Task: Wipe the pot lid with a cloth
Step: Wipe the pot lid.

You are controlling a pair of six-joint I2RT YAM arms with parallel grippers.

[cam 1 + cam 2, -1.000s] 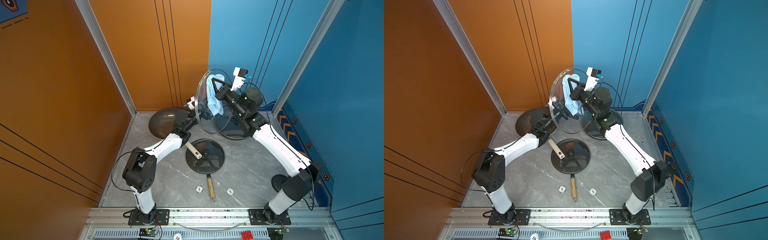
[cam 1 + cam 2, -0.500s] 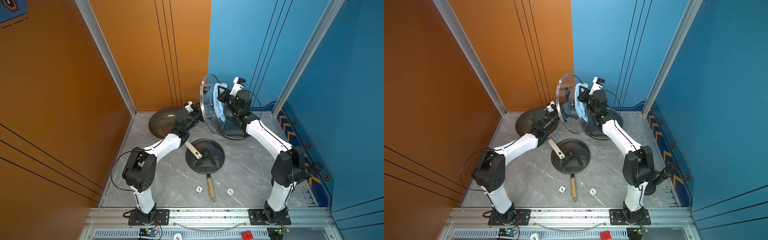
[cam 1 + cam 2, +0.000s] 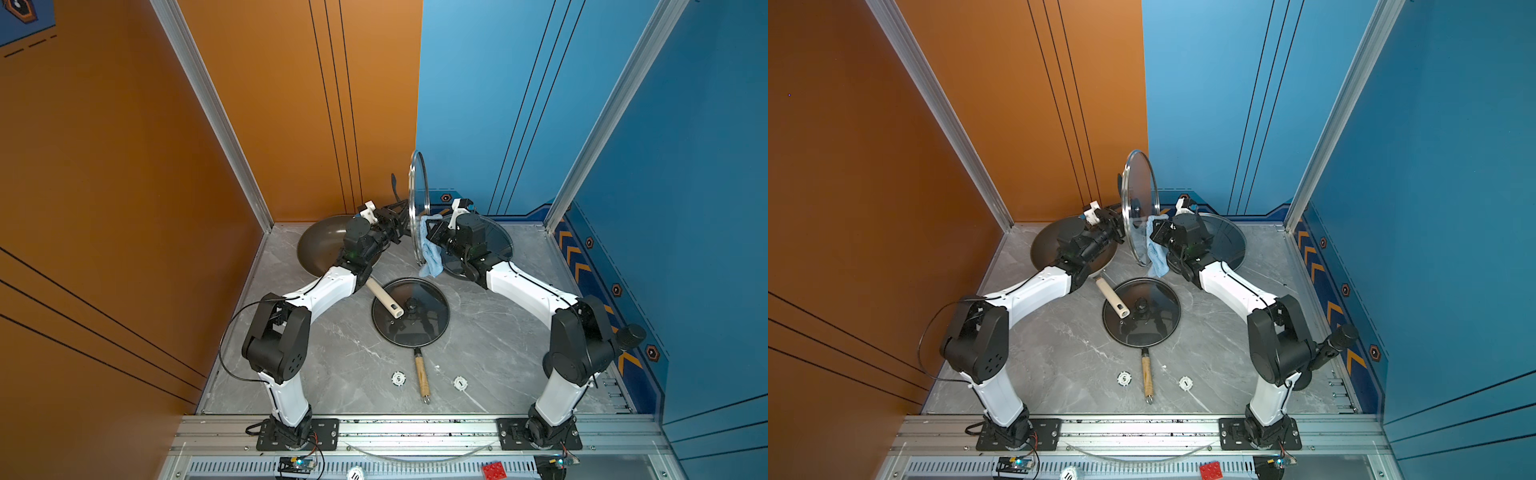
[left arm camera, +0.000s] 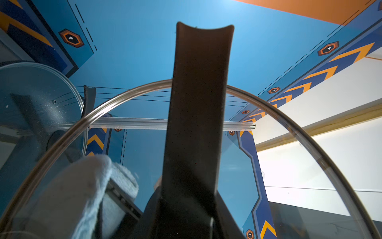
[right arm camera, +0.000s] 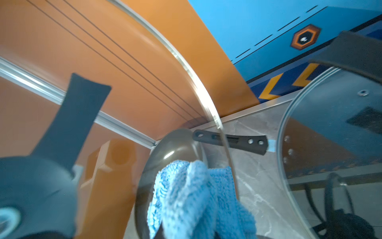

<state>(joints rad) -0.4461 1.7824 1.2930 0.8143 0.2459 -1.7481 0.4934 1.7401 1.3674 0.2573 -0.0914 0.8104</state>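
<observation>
The pot lid (image 3: 411,183) (image 3: 1139,189), clear glass with a steel rim, stands upright and nearly edge-on above the back of the table. My left gripper (image 3: 400,226) (image 3: 1121,229) is shut on its black handle (image 4: 198,124). The light-blue cloth (image 3: 430,254) (image 3: 1156,250) hangs bunched against the lid's lower right face, with my right gripper (image 3: 432,233) (image 3: 1154,235) shut on it. In the right wrist view the cloth (image 5: 196,196) hides the jaws, and the lid's rim (image 5: 206,99) curves past it. Through the glass, the left wrist view shows the cloth (image 4: 82,186).
A grey wok (image 3: 320,245) with a cream handle (image 3: 384,297) lies under my left arm. A second glass lid (image 3: 494,241) lies at the back right. A lidded frying pan (image 3: 411,311) with a wooden handle (image 3: 422,376) sits mid-table. Two white round markers (image 3: 397,378) (image 3: 460,382) lie near the front.
Both arms have come down and drawn back. The lid has turned from facing the camera to nearly edge-on, and the cloth has slid from its upper part to its lower part.
</observation>
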